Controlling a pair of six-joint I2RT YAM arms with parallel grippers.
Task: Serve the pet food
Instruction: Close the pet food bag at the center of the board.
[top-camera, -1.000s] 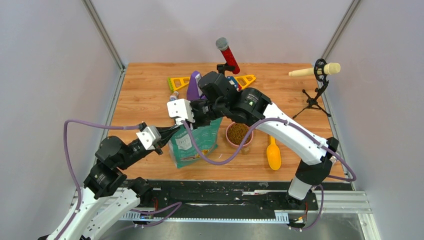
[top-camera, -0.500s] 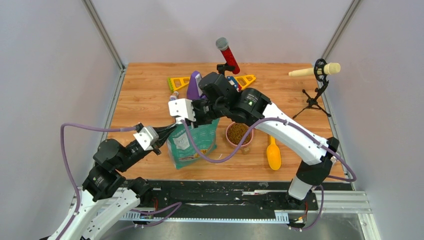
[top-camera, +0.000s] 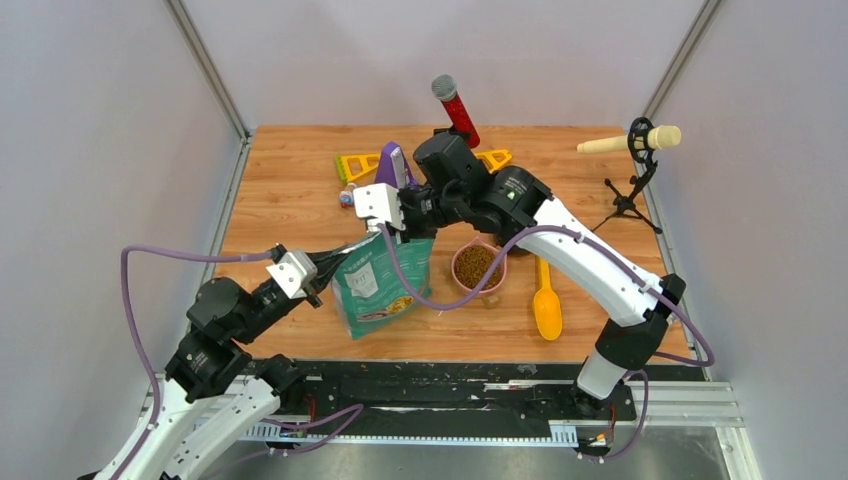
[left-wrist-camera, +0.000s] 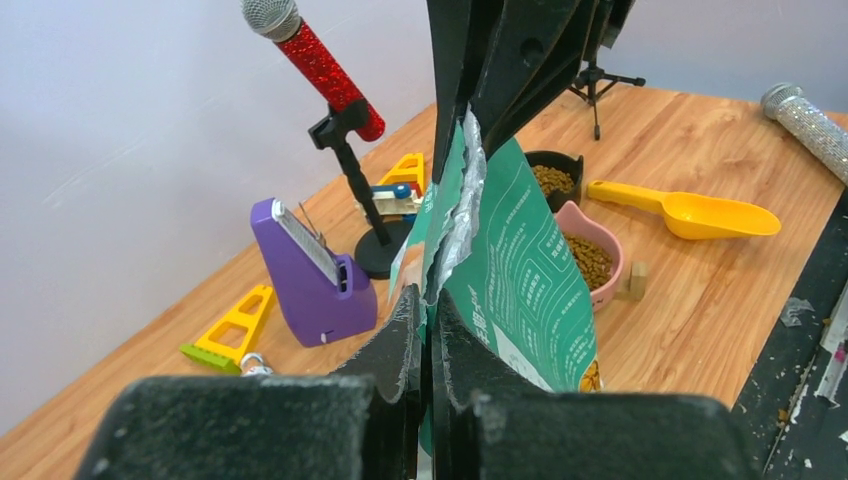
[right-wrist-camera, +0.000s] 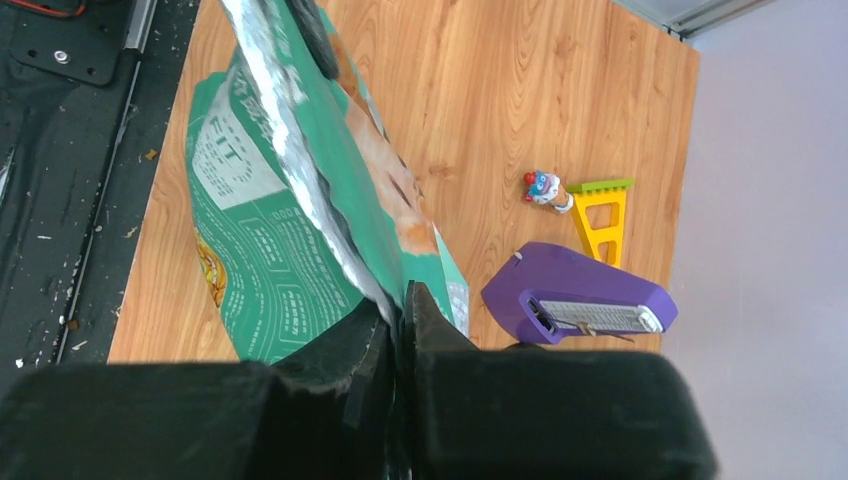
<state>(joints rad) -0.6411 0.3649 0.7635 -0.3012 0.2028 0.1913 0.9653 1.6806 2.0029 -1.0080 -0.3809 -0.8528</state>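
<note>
My left gripper (left-wrist-camera: 425, 300) and right gripper (right-wrist-camera: 403, 300) each clamp the soft bag's (top-camera: 378, 285) top edge. I judge its loose pet food (top-camera: 476, 266) will shift.

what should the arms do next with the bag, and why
Probably slide the right gripper a little along the top strip of the bag while the left gripper holds, pressing it closed. Both are shut on that top edge, the pink bowl already holds pet food, and the yellow scoop lies empty on the table.
</note>
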